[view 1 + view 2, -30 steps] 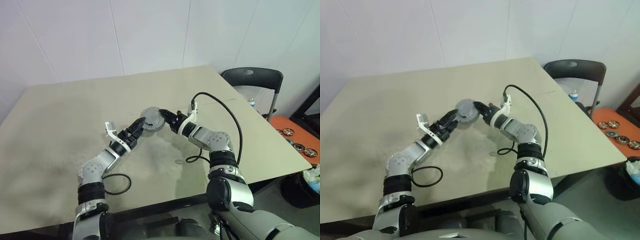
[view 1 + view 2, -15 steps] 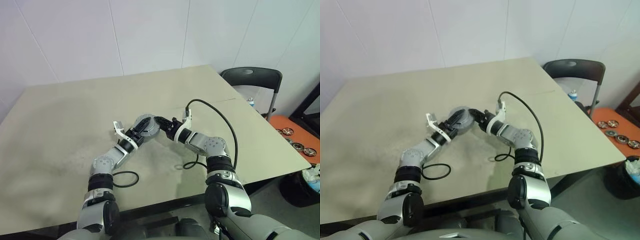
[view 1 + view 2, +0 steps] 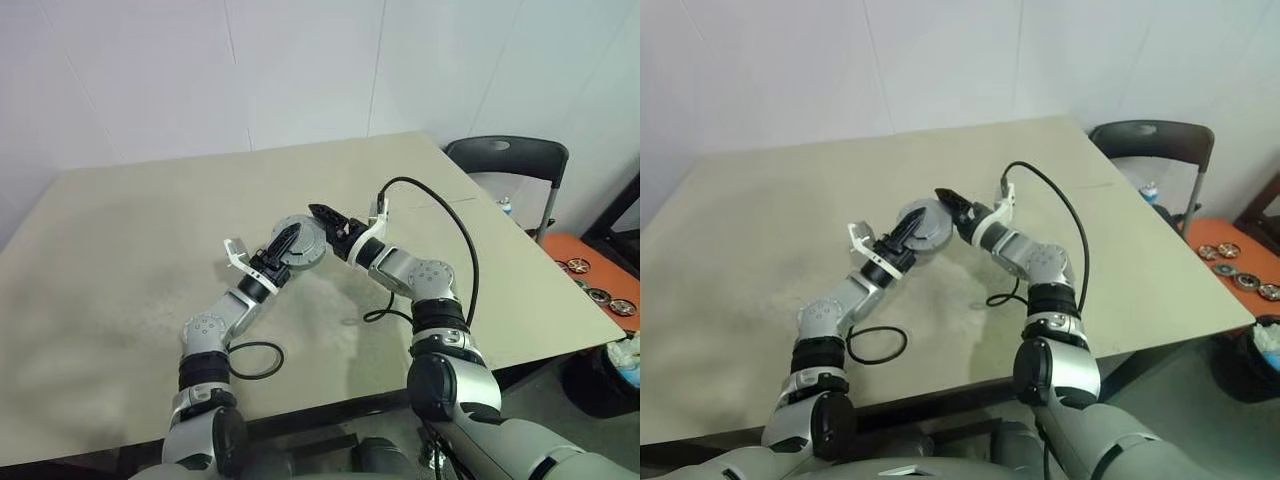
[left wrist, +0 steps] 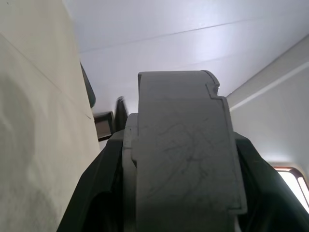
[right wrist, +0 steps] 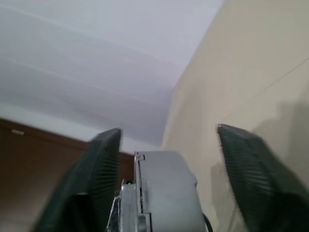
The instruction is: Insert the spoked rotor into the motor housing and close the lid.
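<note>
Now the left gripper (image 3: 283,243) is clamped across the assembled grey motor part, the lid (image 3: 298,243) facing the camera and the motor housing (image 4: 181,145) behind it, held roughly flat above the table (image 3: 130,250). In the left wrist view the grey body sits squarely between the two dark fingers, pressed on both sides. The right gripper (image 3: 326,217) stands just beside the part's upper right edge with its jaws spread apart; in the right wrist view the two black fingers stand wide on either side of the grey rim without pressing it, so it carries none of the weight. The spoked rotor cannot be seen; whether it already sits inside the housing cannot be told.

From here the whole part hangs on one pinch across smooth metal faces, well clear of the table. If that grip is off centre or slackens, the disc could pivot between the pads or slip out and drop. If the lid is not fully seated, it could also shift apart from the housing. The right gripper's spread fingers, so near the rim, could nudge the part while pulling away.

Off to the right, a dark chair (image 3: 505,160) and an orange tray (image 3: 590,265) of small round parts stand well apart from the work.
</note>
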Tool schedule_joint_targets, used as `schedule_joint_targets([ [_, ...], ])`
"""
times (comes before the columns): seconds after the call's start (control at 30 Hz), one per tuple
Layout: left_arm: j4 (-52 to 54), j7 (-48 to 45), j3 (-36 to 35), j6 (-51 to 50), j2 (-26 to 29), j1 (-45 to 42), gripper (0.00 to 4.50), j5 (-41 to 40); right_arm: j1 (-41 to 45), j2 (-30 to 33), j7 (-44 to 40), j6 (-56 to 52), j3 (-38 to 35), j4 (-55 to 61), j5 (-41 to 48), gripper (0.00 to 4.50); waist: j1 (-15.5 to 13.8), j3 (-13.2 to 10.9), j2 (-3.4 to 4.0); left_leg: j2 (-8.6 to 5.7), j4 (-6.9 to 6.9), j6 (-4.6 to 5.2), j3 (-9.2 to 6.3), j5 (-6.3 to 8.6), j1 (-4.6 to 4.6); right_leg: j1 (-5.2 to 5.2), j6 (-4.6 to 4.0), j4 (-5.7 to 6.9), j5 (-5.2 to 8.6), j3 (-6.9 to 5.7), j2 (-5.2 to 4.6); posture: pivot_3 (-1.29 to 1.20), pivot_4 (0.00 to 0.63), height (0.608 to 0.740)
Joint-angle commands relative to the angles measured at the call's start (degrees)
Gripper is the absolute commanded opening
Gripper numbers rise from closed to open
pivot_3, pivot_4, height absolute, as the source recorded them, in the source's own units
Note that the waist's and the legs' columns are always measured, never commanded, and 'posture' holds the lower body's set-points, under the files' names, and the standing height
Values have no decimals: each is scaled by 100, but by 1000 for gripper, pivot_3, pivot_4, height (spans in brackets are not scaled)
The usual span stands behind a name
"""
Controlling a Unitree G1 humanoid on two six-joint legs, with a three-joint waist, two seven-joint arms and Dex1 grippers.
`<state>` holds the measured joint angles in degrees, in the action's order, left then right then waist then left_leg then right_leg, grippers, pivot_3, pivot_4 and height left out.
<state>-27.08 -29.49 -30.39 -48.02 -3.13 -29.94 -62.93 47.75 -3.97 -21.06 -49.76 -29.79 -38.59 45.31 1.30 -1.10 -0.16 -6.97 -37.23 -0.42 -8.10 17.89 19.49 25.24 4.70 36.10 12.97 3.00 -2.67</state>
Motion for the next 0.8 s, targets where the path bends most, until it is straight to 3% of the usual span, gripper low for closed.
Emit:
schedule_joint_targets([
  [0.03,86,110,-448,685,41,-403,2302,-287,157,6,6,194,10,34,86,3268,22,0,0,2,0,0,0,0,0,1,0,1,0,0,1,0,0,740],
  [0.17,-379,611,-893,2360,256,-666,2302,269,139,44,-33,296,129,47,17,3268,80,0,-2,4,-1,-3,1,-2,-2,0,-1,4,-1,0,3,0,0,740],
  [0.37,-1423,1145,-790,4395,932,-729,2302,1628,140,55,-130,312,340,100,-51,3268,118,1,-6,2,3,-2,1,-1,0,2,-1,-1,-1,0,2,0,0,740],
  [0.67,-2269,1484,-983,5477,1437,-534,2302,2139,137,79,-190,346,428,60,-57,3268,117,10,-33,-6,-3,2,-1,0,5,3,-1,2,-1,-1,-5,0,0,740],
  [0.8,-2424,1802,-1099,5802,1596,-441,3425,2227,112,99,-196,332,474,54,-92,3312,184,12,-35,0,-3,1,4,0,-4,1,-1,12,-2,1,-1,0,0,740],
])
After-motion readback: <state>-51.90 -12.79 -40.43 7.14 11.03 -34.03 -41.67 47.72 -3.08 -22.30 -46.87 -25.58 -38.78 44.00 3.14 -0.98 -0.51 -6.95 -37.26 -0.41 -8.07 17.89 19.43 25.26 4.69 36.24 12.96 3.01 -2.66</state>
